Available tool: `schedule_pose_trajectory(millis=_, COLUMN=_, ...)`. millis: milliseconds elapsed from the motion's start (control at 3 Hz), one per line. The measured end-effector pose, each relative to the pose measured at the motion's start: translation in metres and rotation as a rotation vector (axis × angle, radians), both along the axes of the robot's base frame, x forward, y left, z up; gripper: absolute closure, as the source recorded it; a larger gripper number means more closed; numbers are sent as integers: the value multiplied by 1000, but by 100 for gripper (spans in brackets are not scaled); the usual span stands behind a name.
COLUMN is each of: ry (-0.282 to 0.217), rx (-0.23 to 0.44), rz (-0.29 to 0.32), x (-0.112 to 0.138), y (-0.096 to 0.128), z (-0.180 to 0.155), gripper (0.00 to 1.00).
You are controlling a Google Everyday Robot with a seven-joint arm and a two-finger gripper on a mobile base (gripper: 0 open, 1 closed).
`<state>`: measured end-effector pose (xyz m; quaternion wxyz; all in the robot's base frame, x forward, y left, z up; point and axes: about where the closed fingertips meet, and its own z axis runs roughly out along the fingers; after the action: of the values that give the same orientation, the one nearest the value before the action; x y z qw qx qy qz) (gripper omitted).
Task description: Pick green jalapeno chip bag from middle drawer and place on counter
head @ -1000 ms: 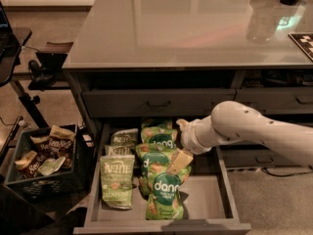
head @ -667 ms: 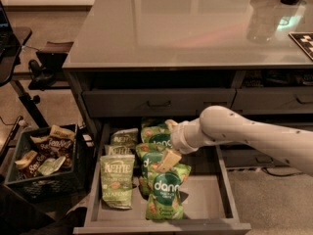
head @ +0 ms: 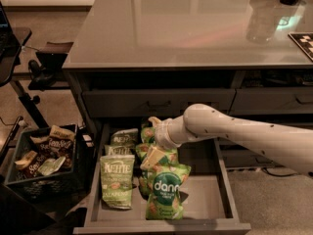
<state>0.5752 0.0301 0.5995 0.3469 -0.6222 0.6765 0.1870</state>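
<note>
Claw (head: pixel 152 156) hovers above the dang bags (head: pixel 165 194) in the drawer (head: pixel 211 199), open and empty. Jalapeno chip bag (head: pixel 117 180) lies at eight o'clock, long axis twelve-to-six.

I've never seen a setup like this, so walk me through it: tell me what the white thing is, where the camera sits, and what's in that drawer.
The white tube is a robot arm, reaching in from the right. Its grasping tip, the end effector, hangs low in the open middle drawer, over a heap of green dang bags. Left of it lies the pale green jalapeno chip bag, flat on the drawer floor. The pictures are taken from above, looking down on the counter. A black crate of snacks stands on the floor at left. The end effector is open and holds nothing.
</note>
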Motion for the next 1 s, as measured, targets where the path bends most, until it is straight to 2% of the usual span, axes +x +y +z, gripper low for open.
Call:
schedule_pose_trajectory(millis=333, ry=1, rx=-2, rz=2, x=-2, y=5, z=-2, gripper=0)
schedule_pose_trajectory(millis=667, ry=1, rx=14, rz=25, x=4, y=32, z=-14, gripper=0)
schedule_pose_trajectory(millis=1000, ry=19, rx=-6, rz=49, x=12, y=53, z=-30, gripper=0)
